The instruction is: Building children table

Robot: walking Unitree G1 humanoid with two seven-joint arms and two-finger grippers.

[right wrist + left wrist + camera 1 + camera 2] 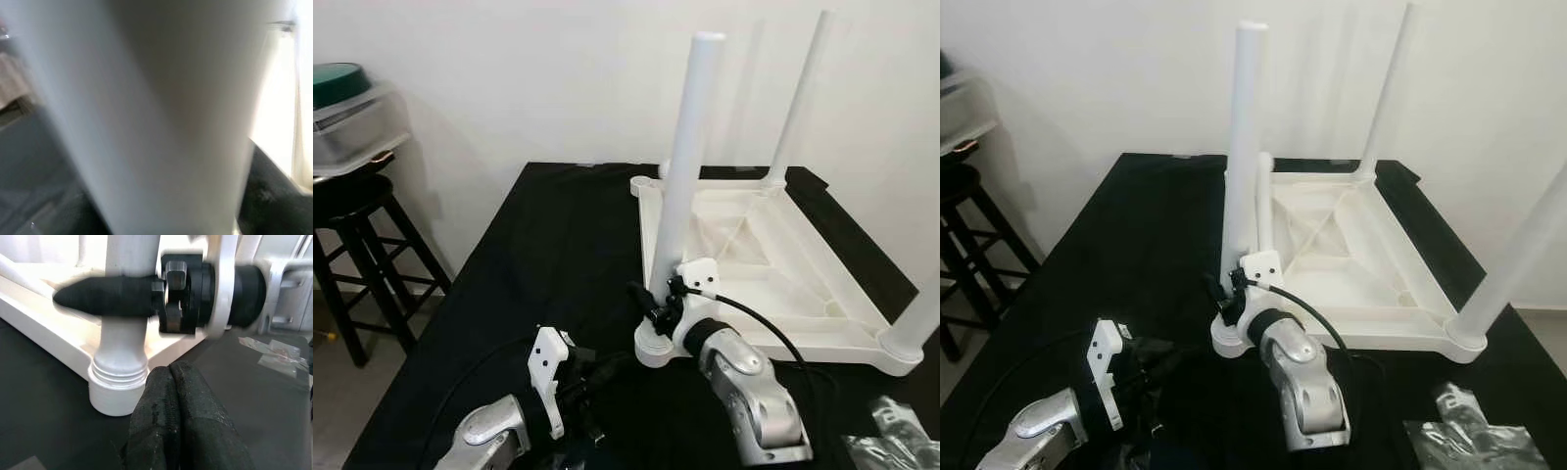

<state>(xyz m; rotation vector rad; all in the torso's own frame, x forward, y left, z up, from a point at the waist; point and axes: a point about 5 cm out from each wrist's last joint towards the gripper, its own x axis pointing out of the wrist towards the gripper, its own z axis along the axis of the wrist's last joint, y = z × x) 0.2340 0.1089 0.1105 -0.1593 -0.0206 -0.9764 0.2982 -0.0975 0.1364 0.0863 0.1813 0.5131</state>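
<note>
The white children's table point(773, 264) lies upside down on a black-covered work table point(558, 245). Three of its legs stand up at the corners. My right gripper point(656, 304) is shut on the near-left leg point(685, 166) just above its socket point(117, 391). One of its black fingers point(98, 296) lies across the leg; another finger point(269, 191) shows beside the leg point(161, 107) in the right wrist view. My left gripper point(597, 377) hovers low, a little short of that socket. Its fingertips point(171, 382) are pressed together with nothing between them.
A clear plastic bag point(1469, 431) of fittings lies at the near right of the black cloth. A black stool point(362, 225) bearing a clear box point(352, 117) with a green lid stands to the left, off the table. A white wall runs behind.
</note>
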